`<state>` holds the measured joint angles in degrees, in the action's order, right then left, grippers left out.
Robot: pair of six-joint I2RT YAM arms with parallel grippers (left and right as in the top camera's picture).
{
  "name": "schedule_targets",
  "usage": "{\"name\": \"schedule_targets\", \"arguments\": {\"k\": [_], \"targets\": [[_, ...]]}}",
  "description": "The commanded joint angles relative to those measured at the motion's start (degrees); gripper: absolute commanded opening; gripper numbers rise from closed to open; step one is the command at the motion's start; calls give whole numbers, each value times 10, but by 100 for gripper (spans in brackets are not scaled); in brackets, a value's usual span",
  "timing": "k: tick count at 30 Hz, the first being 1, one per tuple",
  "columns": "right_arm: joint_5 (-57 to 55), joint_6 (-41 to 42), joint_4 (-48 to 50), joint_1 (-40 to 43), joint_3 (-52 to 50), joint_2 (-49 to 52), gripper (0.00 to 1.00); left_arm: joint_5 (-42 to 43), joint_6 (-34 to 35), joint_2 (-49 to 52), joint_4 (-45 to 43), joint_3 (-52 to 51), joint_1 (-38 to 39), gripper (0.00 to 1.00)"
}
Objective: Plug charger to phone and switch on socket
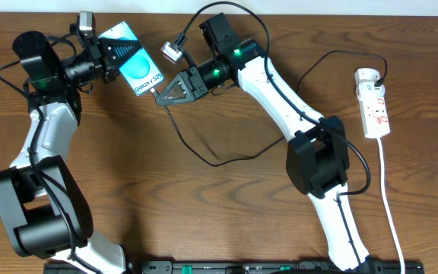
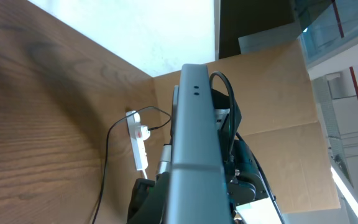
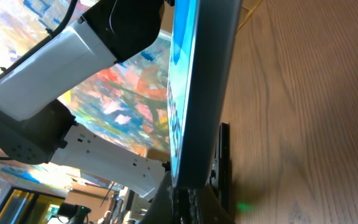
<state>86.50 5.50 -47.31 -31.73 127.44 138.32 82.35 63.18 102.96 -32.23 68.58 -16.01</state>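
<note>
The phone point(image 1: 137, 65) has its teal "Galaxy S25" screen up and is held off the table at the back left. My left gripper point(image 1: 115, 55) is shut on its upper end. My right gripper point(image 1: 163, 93) is shut on the charger's plug tip, right at the phone's lower end. The black charger cable point(image 1: 204, 158) loops over the table from there. The socket point(image 1: 375, 106) lies at the far right. In the left wrist view the phone's edge point(image 2: 194, 143) fills the middle, with the socket point(image 2: 138, 140) beyond. In the right wrist view the phone point(image 3: 207, 93) stands over my fingers point(image 3: 238, 208).
The socket's white cord point(image 1: 390, 205) runs down the right side toward the front edge. A small silver camera with a black lead is mounted at the right wrist. The right arm's white links point(image 1: 280, 99) cross the middle of the table.
</note>
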Motion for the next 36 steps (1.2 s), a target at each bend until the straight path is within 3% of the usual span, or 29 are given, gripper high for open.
{"name": "schedule_targets", "arguments": {"k": [1, 36], "targets": [[6, 2, 0, -4, 2, -4, 1, 1, 1, 0, -7, 1, 2, 7], [20, 9, 4, -2, 2, -4, 1, 6, -15, 0, -7, 1, 9, 7]]}}
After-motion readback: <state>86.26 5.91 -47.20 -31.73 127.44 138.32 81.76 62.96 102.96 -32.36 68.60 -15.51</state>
